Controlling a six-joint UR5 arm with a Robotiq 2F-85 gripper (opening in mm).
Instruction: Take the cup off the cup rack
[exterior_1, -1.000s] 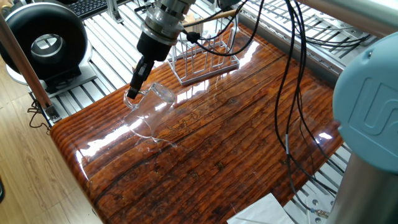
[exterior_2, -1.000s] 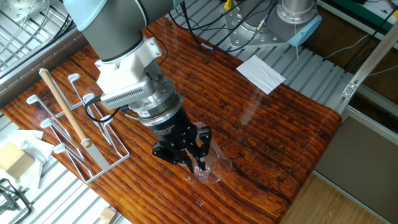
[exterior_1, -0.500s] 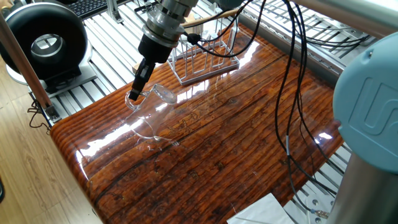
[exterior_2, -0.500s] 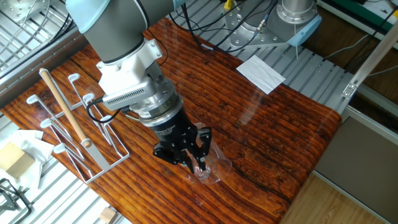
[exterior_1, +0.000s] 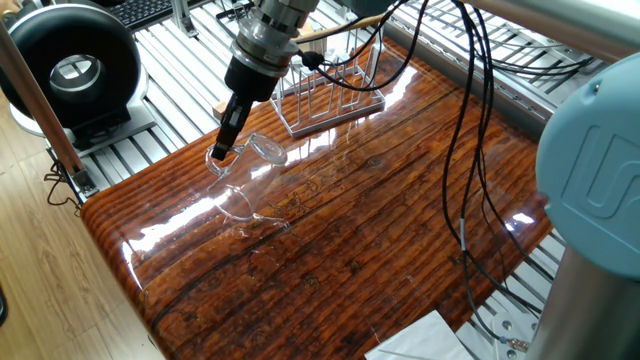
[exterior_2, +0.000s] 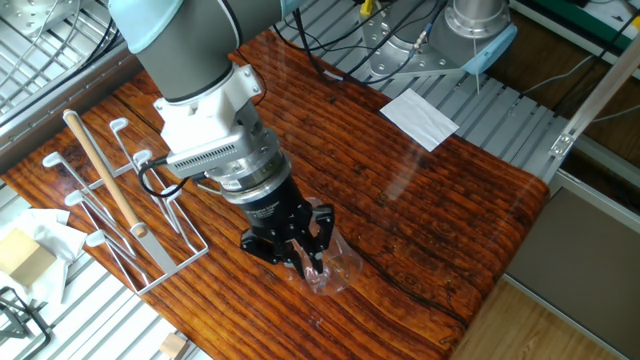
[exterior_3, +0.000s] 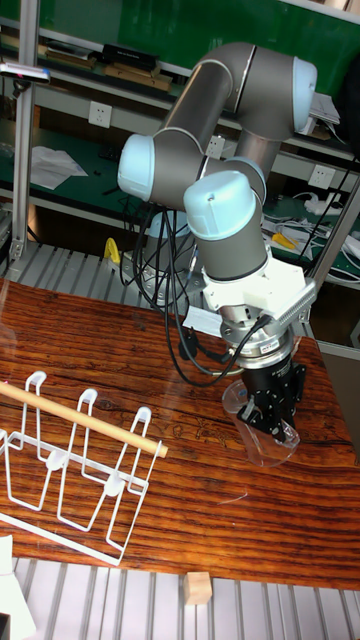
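The cup (exterior_1: 248, 182) is a clear mug with a handle, tilted, with its base up toward the rack side. It sits near the table's left front corner, and whether its rim touches the wood I cannot tell. My gripper (exterior_1: 217, 153) is shut on the cup's handle from above. From the opposite side, the gripper (exterior_2: 305, 262) grips the cup (exterior_2: 336, 268) low over the tabletop. In the tall view the cup (exterior_3: 262, 450) hangs under the gripper (exterior_3: 268, 425). The cup rack (exterior_1: 335, 110), a thin frame with a pale dowel (exterior_2: 105, 180), stands apart from the cup with nothing on its pegs (exterior_3: 80, 470).
A black round device (exterior_1: 75, 65) stands off the table beyond the left edge. Dangling cables (exterior_1: 470, 150) cross the right side. White paper (exterior_2: 420, 118) lies at the far corner. A small wooden block (exterior_3: 200, 588) rests on the metal slats.
The gripper has lowered slightly with the cup held in it, shifting a little toward the rack. The rack has not moved.
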